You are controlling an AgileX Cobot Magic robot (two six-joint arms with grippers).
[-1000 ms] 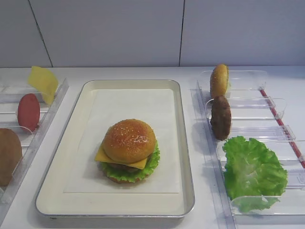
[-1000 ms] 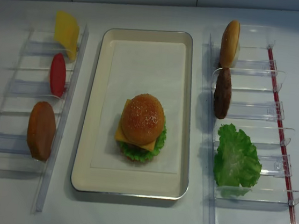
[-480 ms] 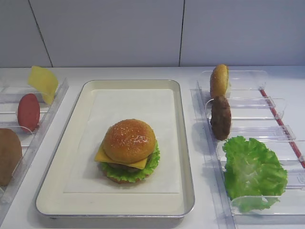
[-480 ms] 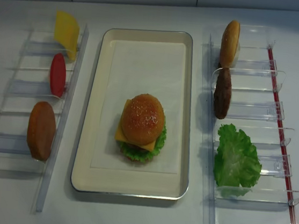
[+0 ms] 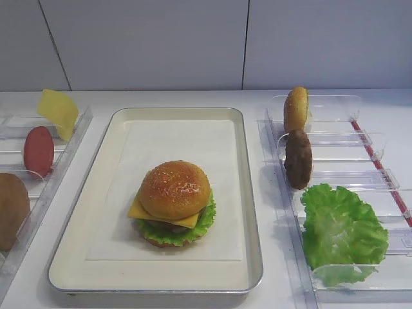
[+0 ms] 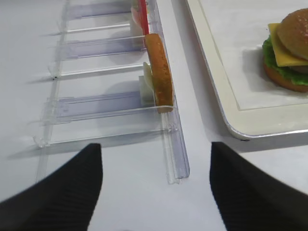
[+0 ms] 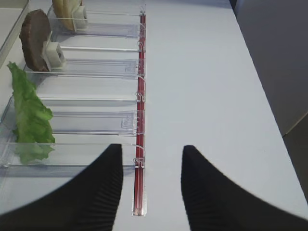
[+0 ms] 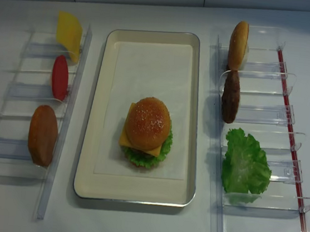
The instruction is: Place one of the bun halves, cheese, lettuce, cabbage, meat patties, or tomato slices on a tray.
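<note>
The silver tray holds a stacked burger: sesame bun top over cheese, a patty and lettuce. In the right rack stand a bun half, a meat patty and a lettuce leaf. The left rack carries a cheese slice, a tomato slice and a brown patty. My right gripper hovers open and empty over the near end of the right rack. My left gripper is open and empty, short of the left rack's near end. No cabbage is in view.
Both clear plastic racks flank the tray. A red strip runs along the right rack's outer side. The table's right edge lies beyond it. A white wall stands behind the table.
</note>
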